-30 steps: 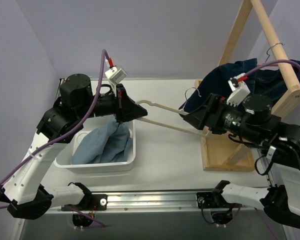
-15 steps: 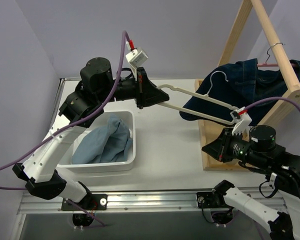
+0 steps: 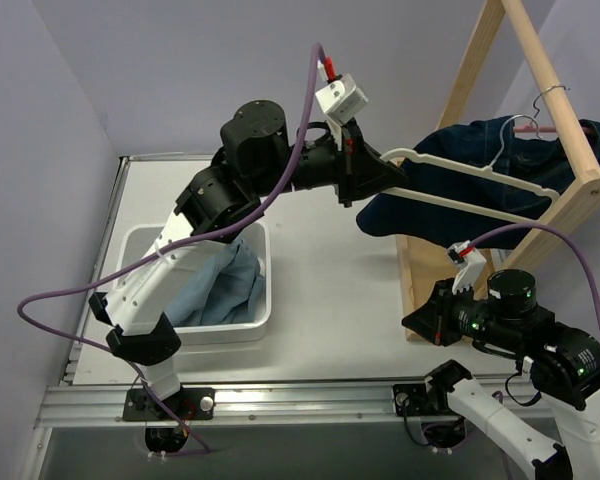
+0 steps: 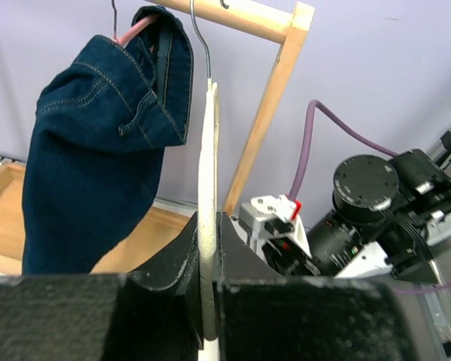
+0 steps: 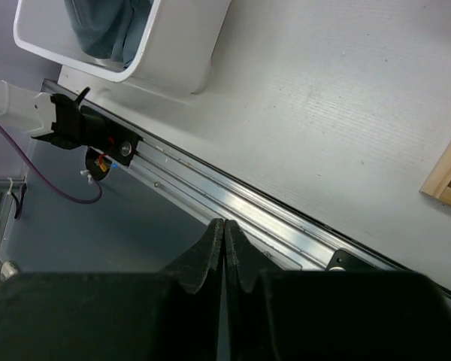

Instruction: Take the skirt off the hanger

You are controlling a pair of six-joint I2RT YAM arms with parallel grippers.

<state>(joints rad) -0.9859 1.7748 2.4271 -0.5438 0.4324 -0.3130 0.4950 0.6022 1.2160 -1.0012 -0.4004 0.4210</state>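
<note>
Swinging up and to the right, the left arm has carried the white hanger [image 3: 450,165] from over the open table to the wooden rack [image 3: 555,75]. The right arm has let go of it and pulled back to the near edge of the table [image 3: 330,270]. The hanger is bare, so the removal itself looks finished, and what remains is probably hanging the empty hanger back up.

The pale blue skirt [image 3: 235,285] lies bunched in the bin, low and well apart from both hands. A dark denim garment [image 3: 420,210] hangs from the rack just behind the hanger.

The left hand [image 3: 375,175] is clenched on the hanger's near end. In its wrist view the hanger [image 4: 207,150] stands edge-on from the pinch, its wire hook rising toward the rod beside the denim garment [image 4: 98,150]. Whether the hook is already over the rod I cannot tell.

The right hand [image 3: 412,322] points down at the table's near edge with its jaws pressed together on nothing.
</note>
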